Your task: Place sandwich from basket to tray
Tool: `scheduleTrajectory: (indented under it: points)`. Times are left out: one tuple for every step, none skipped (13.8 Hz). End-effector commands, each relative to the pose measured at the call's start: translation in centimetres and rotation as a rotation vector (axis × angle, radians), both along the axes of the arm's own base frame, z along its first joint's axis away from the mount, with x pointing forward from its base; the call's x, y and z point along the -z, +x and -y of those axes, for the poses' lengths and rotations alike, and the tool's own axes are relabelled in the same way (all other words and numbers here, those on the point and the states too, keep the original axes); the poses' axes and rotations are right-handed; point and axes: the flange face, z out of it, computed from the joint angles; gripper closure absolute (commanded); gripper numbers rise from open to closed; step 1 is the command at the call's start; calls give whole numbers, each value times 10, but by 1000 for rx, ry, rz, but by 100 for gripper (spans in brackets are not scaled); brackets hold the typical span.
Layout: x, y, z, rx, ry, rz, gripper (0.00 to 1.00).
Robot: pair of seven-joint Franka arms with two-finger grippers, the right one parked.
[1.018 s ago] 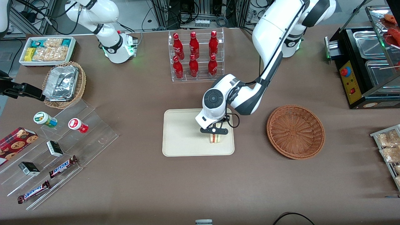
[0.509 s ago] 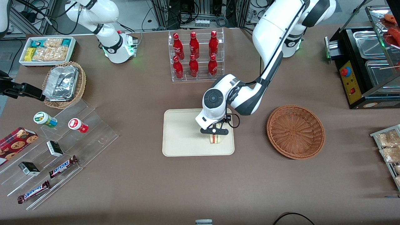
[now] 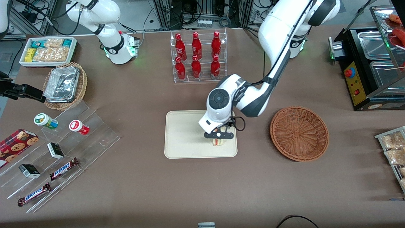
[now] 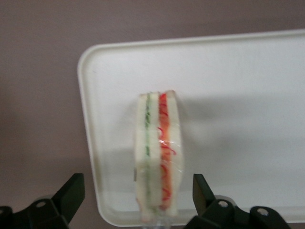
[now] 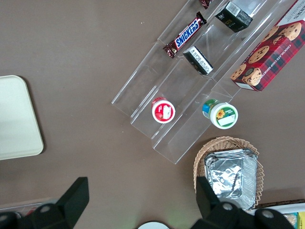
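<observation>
The sandwich (image 3: 217,142) stands on its edge on the cream tray (image 3: 186,136), near the middle of the tray's end on the basket's side. In the left wrist view the sandwich (image 4: 158,157) shows its green and red filling, with the tray (image 4: 238,95) under it. My left gripper (image 3: 218,136) hovers straight above the sandwich and is open. Its black fingers (image 4: 71,191) stand wide apart on either side of the sandwich without touching it. The reddish-brown wicker basket (image 3: 299,133) sits beside the tray toward the working arm's end and holds nothing.
A clear rack of red bottles (image 3: 197,57) stands farther from the front camera than the tray. A clear stepped stand with snacks (image 3: 60,152) and a tan basket with foil trays (image 3: 65,85) lie toward the parked arm's end. A black appliance (image 3: 370,66) stands toward the working arm's end.
The gripper and wrist have lifted slightly above the sandwich. The sandwich stays standing in the same place on the tray.
</observation>
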Motion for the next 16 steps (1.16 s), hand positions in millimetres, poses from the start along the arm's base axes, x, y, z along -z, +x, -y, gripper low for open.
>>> scheduleTrajectory:
  points:
    - [-37,23,-49,-75,17,-10,0]
    - [-42,29,-64,-93,28,-23,0]
    - [-47,37,-82,-92,35,-34,0]
    - [-54,45,-104,-87,41,-46,0]
    - [-63,52,-130,-83,42,-52,0]
    - [-72,58,-157,-72,35,-55,0]
    - [-82,61,-181,-66,21,-63,0]
    - [-93,64,-206,-65,12,-78,0]
    - [-105,66,-228,-61,12,-96,0]
    - [-119,66,-247,-58,13,-105,0]
    - [-136,63,-259,-43,13,-107,0]
    - [-150,60,-268,-23,12,-103,0]
    - [-170,57,-277,-26,9,-84,0]
    - [-188,52,-285,-36,11,-77,0]
    - [-207,43,-293,-44,19,-86,0]
    - [-224,38,-306,-63,23,-90,0]
